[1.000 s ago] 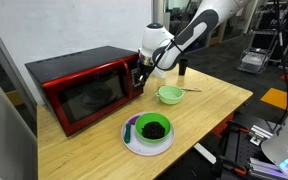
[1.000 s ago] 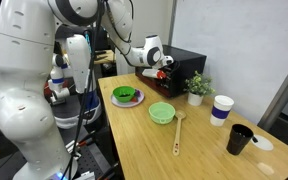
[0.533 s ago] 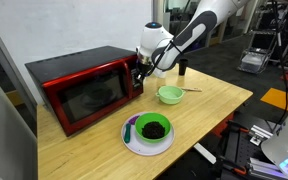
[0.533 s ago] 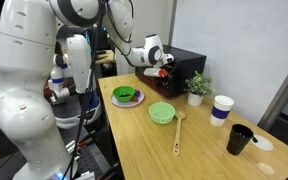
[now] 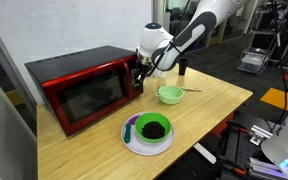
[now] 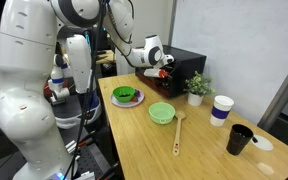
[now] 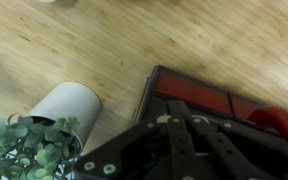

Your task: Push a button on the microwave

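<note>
Table edge: the front edge of the wooden table (image 5: pixel 74 152) lies nearest in an exterior view; its right corner sits past the spoon.
Open room, front: bare wood runs from the front edge to the microwave door, left of the plate.
Plate: a white plate (image 5: pixel 149 151) with dark food lies near the front edge, apart from the microwave.
Green bowl: the green bowl (image 5: pixel 169 95) stands behind the plate, just beside the gripper's side of the microwave, with a wooden spoon (image 5: pixel 191 91) at its rim.
Microwave: the microwave (image 5: pixel 84 85) sits at the left rear of the table, door toward the front edge and control strip (image 5: pixel 137 81) at its right end.
Gripper: the gripper (image 5: pixel 140 75) is at the control strip, at or touching its upper part; the arm (image 5: pixel 184 38) reaches in from the right rear.
Jaws: contact point is too small and blurred; the fingers are pressed together.
Wrist view: the microwave's red and dark body lies directly ahead of the fingers; a potted plant (image 7: pixel 54 125) stands beside it.
Far side: a white cup (image 6: pixel 221 108) and a black cup (image 6: pixel 240 139) stand well apart from the microwave.
</note>
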Controlling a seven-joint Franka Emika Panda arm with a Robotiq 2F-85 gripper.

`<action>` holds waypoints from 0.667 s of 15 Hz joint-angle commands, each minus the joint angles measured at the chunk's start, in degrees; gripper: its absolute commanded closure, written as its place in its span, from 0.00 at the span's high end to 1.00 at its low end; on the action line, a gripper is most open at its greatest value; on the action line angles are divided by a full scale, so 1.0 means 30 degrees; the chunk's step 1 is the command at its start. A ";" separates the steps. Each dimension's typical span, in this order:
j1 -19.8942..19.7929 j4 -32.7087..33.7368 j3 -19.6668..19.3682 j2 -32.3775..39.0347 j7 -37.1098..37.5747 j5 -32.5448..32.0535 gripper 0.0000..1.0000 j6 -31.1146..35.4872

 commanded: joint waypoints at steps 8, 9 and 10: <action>0.0629 0.1138 -0.0999 0.1105 0.0618 -0.1346 0.00 0.0984; 0.0749 0.1203 -0.1149 0.1139 0.0791 -0.1587 0.00 0.1003; 0.0850 0.1231 -0.1235 0.1155 0.0935 -0.1744 0.00 0.0978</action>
